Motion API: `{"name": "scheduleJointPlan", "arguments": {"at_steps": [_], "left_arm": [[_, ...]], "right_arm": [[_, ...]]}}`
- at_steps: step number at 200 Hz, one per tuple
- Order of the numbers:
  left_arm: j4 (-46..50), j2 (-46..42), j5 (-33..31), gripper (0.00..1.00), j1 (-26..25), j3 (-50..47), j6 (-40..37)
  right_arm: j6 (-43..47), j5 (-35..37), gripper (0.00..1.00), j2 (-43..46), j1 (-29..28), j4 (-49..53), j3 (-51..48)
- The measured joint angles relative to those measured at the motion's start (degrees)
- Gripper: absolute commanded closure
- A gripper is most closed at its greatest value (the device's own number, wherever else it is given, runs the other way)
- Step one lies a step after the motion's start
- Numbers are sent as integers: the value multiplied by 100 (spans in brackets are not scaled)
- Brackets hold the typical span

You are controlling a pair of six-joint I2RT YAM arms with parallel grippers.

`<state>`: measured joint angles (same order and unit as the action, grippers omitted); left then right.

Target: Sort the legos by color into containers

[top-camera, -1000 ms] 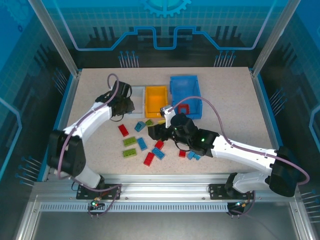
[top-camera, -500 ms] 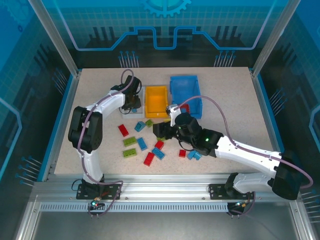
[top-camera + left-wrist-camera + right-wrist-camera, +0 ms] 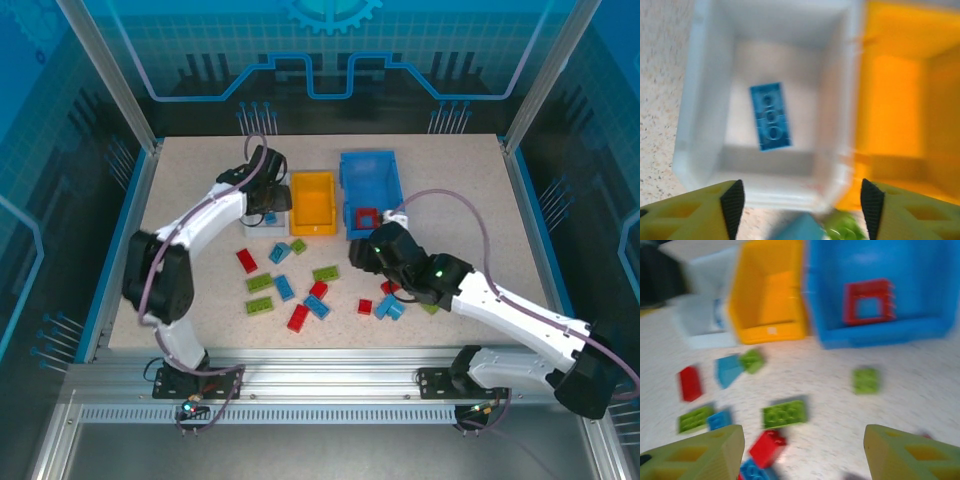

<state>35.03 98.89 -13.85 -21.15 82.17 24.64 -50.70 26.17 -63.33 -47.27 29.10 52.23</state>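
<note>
Left gripper (image 3: 802,200) hangs over the white bin (image 3: 690,100), jaws spread and empty; one blue brick (image 3: 771,116) lies flat inside. Right gripper (image 3: 802,440), jaws likewise apart, holds nothing. The bins number three, counting the yellow bin (image 3: 771,285) and the blue bin (image 3: 880,336), which holds one red frame (image 3: 869,302). At their six o'clock lie some fifteen loose legos (image 3: 318,290), about five per colour. Light, rigid and slick, they are likely best pinched across flat sides.

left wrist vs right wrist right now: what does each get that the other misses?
Left wrist: a blue brick lying flat on the floor of the white bin, seen from straight above. Right wrist: the blue bin holding the red frame, plus loose bricks scattered on the table. Both: the white bin and yellow bin side by side, blurred.
</note>
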Motion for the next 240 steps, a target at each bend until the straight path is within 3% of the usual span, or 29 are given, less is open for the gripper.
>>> {"name": "scheduleJointPlan", "arguments": {"at_steps": [45,68,111,147,240], "left_arm": [[-721,-2168,297,27,-1526,-1001,382],[-1115,-2507,372,28,-2173,-1707,721],[-1458,-2583,382,27,-3176,-2782,1325],[-1624,-2730,315,28,-3497,-2883,1598],[-1740,-2839,254,28,-3528,-2883,1644]], "right_arm": [[-815,-120,35,656,1143,1550,-874],[-942,-426,34,863,1499,1919,-1272],[-1248,-1054,24,874,1681,1971,-1825],[-1263,-1318,26,501,1873,1821,-1888],[-393,-1143,27,-544,2079,1847,-1788]]}}
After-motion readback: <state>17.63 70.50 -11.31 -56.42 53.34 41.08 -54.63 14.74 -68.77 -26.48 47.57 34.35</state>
